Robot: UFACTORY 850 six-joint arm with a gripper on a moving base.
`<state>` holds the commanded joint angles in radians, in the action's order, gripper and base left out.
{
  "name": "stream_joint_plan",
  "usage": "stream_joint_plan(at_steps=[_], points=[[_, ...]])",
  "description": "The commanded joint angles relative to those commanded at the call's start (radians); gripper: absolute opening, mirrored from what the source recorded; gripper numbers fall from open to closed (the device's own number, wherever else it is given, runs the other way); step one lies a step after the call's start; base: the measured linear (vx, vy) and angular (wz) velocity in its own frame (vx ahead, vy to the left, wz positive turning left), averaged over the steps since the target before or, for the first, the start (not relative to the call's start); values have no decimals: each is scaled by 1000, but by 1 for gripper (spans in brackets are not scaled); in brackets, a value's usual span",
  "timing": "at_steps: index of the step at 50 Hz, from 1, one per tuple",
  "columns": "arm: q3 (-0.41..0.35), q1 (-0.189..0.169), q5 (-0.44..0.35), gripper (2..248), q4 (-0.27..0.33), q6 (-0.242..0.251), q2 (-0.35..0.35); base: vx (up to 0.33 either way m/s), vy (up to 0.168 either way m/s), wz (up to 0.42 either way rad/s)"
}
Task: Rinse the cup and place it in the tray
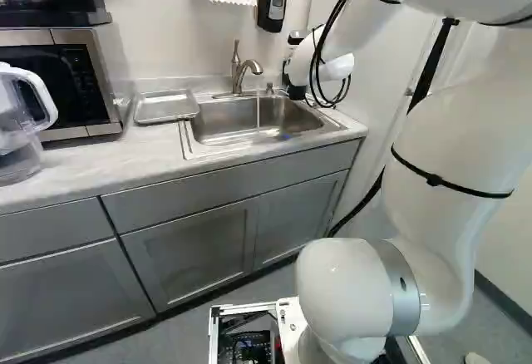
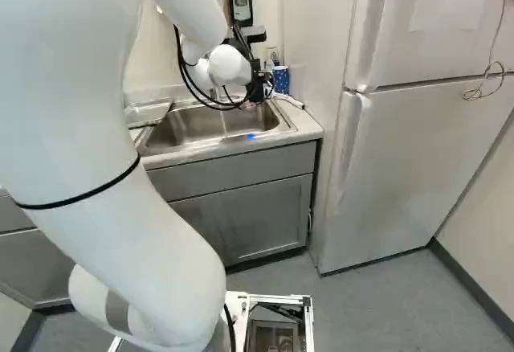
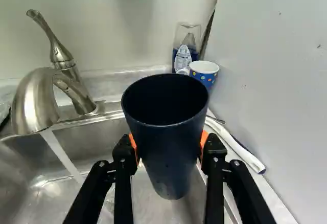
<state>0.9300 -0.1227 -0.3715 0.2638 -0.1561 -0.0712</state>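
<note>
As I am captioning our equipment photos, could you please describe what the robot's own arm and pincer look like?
The thick, rounded, white robot arm has a silver-grey metallic ring at a low joint, narrow black straps around its segments and thin black cables looping near the wrist. The black, two-fingered pincer has bright orange pads.

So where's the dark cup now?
In the wrist view, the dark cup is between the gripper's two orange pads, over the sink, beside the running water. In the left base view, that's right of the faucet.
</note>
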Motion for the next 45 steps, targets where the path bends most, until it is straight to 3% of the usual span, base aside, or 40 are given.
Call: stream_joint_plan(at_steps=[27, 45], points=[[-16, 6, -17, 125, 0, 0, -38, 0, 0, 0], [-27, 34, -43, 125, -4, 0, -66, 0, 0, 0]])
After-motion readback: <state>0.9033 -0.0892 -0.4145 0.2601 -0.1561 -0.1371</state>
